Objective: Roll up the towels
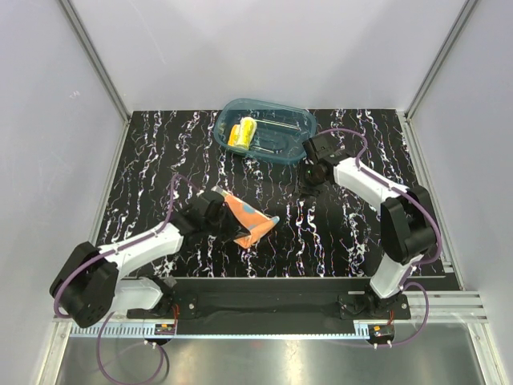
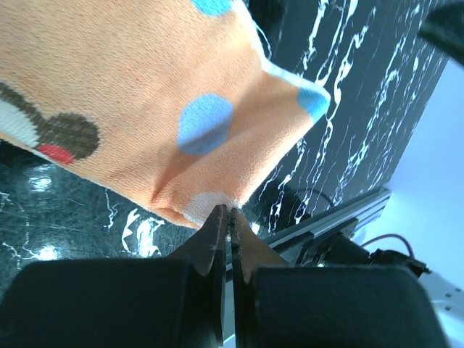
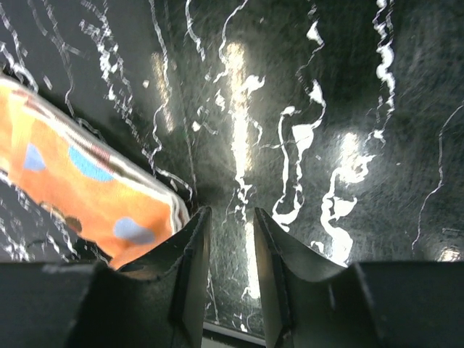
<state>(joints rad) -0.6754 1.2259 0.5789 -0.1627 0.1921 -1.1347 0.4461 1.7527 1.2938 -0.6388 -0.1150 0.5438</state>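
Left gripper [image 2: 226, 212]: we're pinching the orange towel [image 2: 138, 101] corner.
Right gripper [image 3: 230, 221]: narrow, empty.
Tip: we'd spread it flat first.

Black white-veined tabletop [image 1: 152, 160] between plain pale walls [image 1: 280, 48]

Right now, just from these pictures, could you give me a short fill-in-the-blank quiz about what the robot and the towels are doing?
1. The rolled towel lying inside the teal tub is coloured ____.
2. The left gripper is shut on a corner of the dotted towel, whose main colour is ____.
3. The right gripper, above the black marbled table, holds ____.

Missing words: yellow; orange; nothing.
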